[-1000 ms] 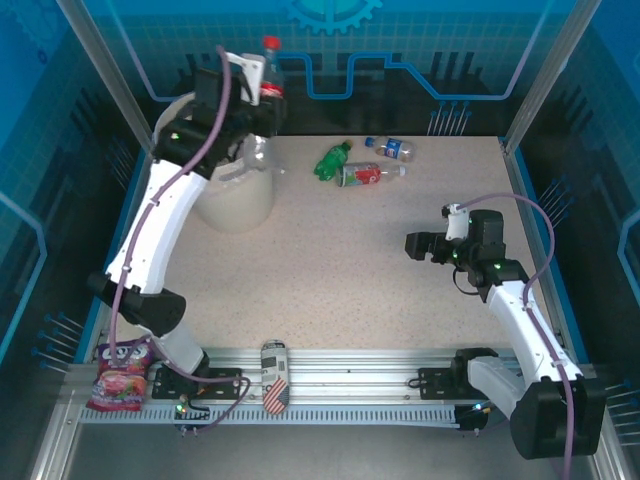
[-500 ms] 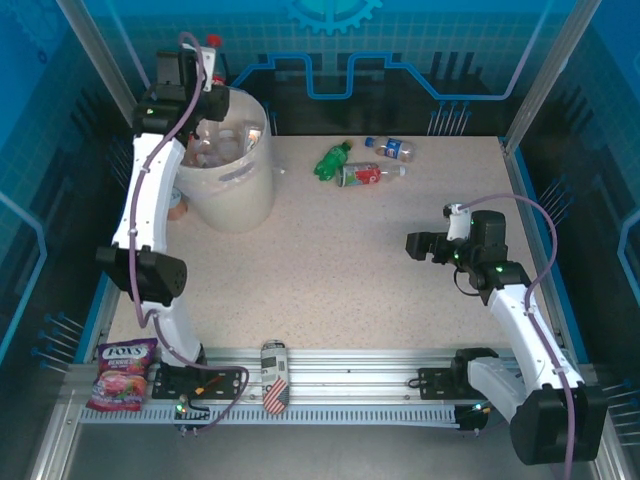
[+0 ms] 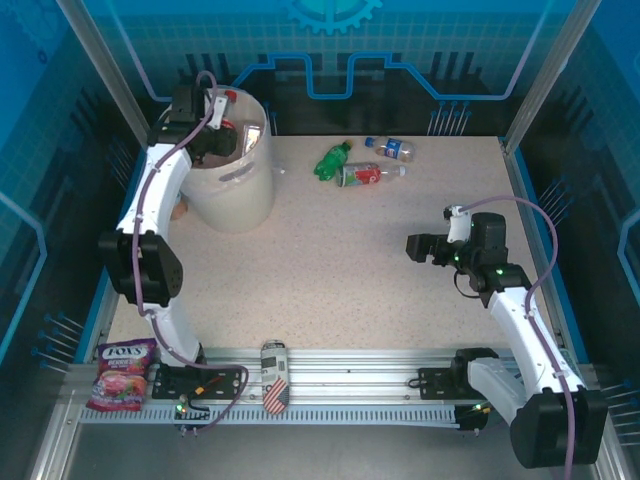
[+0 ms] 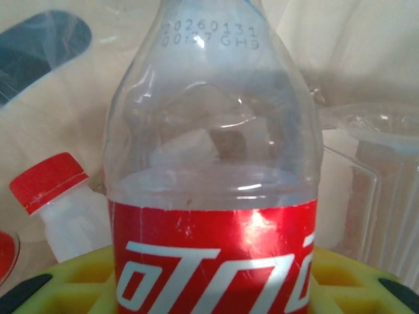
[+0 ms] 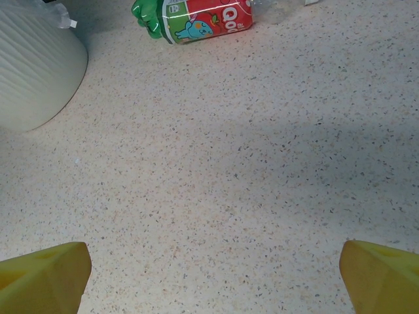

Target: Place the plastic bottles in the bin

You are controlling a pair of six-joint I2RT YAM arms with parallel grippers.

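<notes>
My left gripper (image 3: 205,112) is shut on a clear plastic bottle with a red label (image 4: 213,163), holding it at the mouth of the cream-white bin (image 3: 238,190); its red cap (image 3: 230,97) shows by the far rim. Inside the bin lies another bottle with a red cap (image 4: 49,190). On the table further right lie a green bottle (image 3: 333,160), a red-labelled one (image 3: 368,174) and a blue-labelled one (image 3: 392,149). My right gripper (image 3: 420,245) hovers open over bare table, its yellow fingertips (image 5: 46,269) wide apart and nothing between them.
A striped can (image 3: 274,377) and a candy bag (image 3: 122,372) lie on the front rail. A small brown object (image 3: 178,208) sits left of the bin. A clear plastic cup (image 4: 373,170) is inside the bin. Blue enclosure walls ring the table.
The left arm swung the bottle from above the bin's right rim to its left side, then lowered it to the bin's mouth. The right arm has not moved.
</notes>
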